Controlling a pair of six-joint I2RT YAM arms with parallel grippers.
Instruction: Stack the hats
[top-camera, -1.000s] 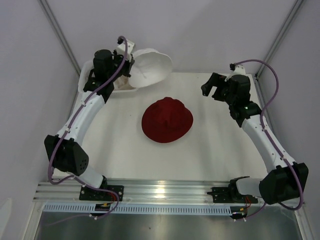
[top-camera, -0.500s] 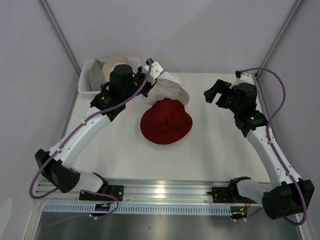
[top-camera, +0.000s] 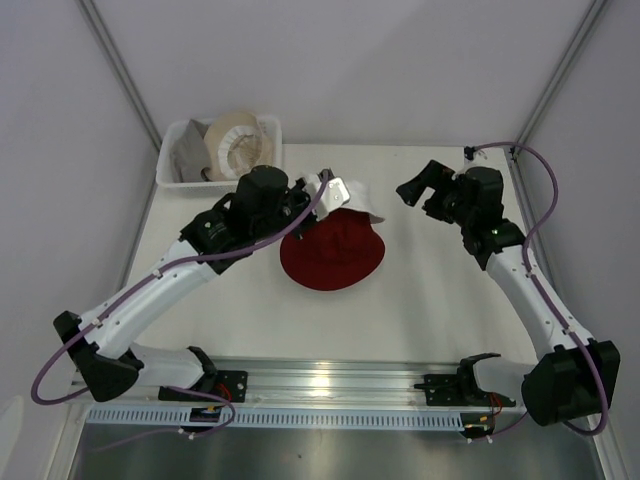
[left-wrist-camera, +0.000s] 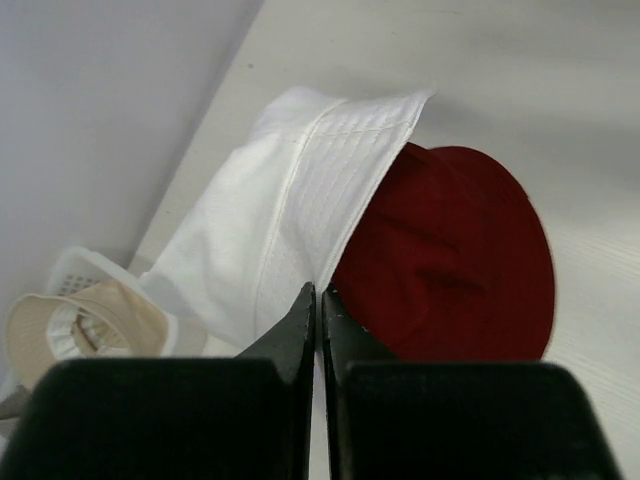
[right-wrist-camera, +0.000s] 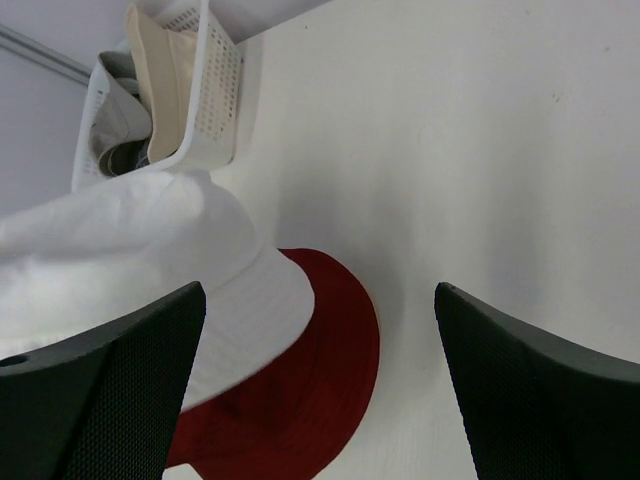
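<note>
Clamped on the brim of the white hat (left-wrist-camera: 290, 215), the left gripper (left-wrist-camera: 320, 292) dangles it over the far-right edge of the dark red hat (top-camera: 338, 262), seemingly to lower it on top, while the right gripper (top-camera: 418, 188) hovers spread wide, right of the red one.

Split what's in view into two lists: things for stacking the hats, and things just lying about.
For the job: white fabric bucket hat, pinched in the left gripper; dark red fabric bucket hat; beige fabric bucket hat and grey fabric hat, both inside the white plastic mesh basket.
Lying about: that basket alone.
</note>
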